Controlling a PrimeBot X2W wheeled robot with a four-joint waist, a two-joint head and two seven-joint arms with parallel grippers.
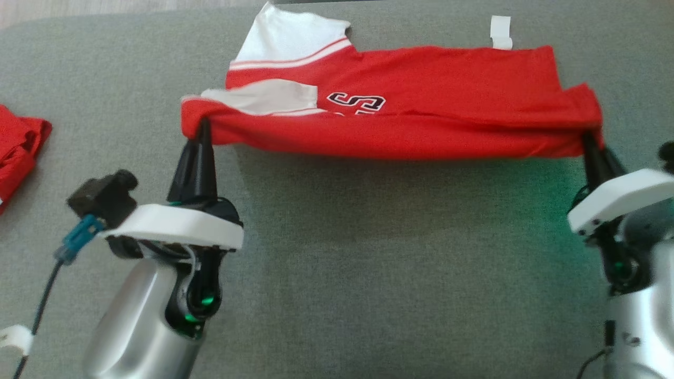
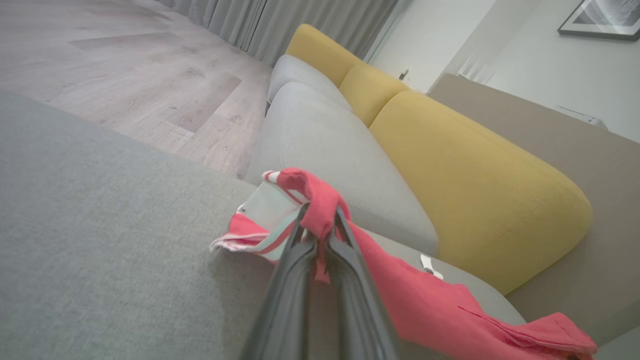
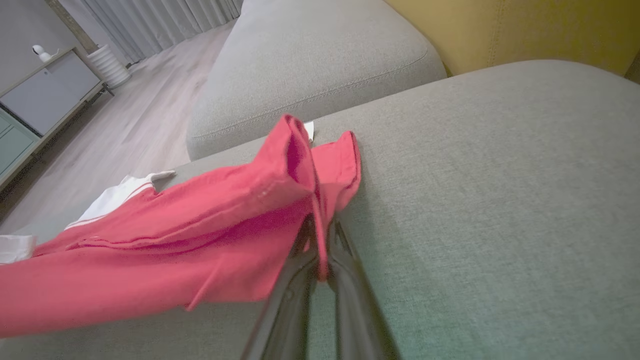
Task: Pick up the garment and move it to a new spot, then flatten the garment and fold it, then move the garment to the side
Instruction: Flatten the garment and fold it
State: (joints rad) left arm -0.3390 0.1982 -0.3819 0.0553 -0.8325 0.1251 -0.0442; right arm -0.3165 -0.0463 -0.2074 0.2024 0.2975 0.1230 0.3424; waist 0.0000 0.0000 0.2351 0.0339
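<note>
The left gripper (image 1: pixel 202 131) is seen clenched on the near left corner of the red-and-white garment (image 1: pixel 421 100), with a bunch of red cloth pinched between its two dark fingers. In the left wrist view the fabric is shown gathered over the fingertips. The right gripper (image 1: pixel 590 139) is likewise clamped on the garment's near right corner, where a fold of red hem is nipped between the closed fingers in the right wrist view. Between the two grips the garment's near edge is held stretched in a line and raised off the grey cushion (image 1: pixel 368 263), a shadow being cast beneath it, while the far part is draped back onto the cushion. A white sleeve with red stripes is laid at the garment's far left, a second white panel is folded over the red near the left grip, and black-and-white lettering is partly shown at the middle. A small white tag (image 1: pixel 501 32) is seen on the cushion just beyond the garment's far right edge. Another red cloth (image 1: pixel 18 147) is seen lying at the cushion's left edge, well apart. Beyond, yellow back cushions (image 2: pixel 475 190), a wooden floor (image 2: pixel 125 60) and grey curtains (image 2: pixel 300 20) are pictured.
</note>
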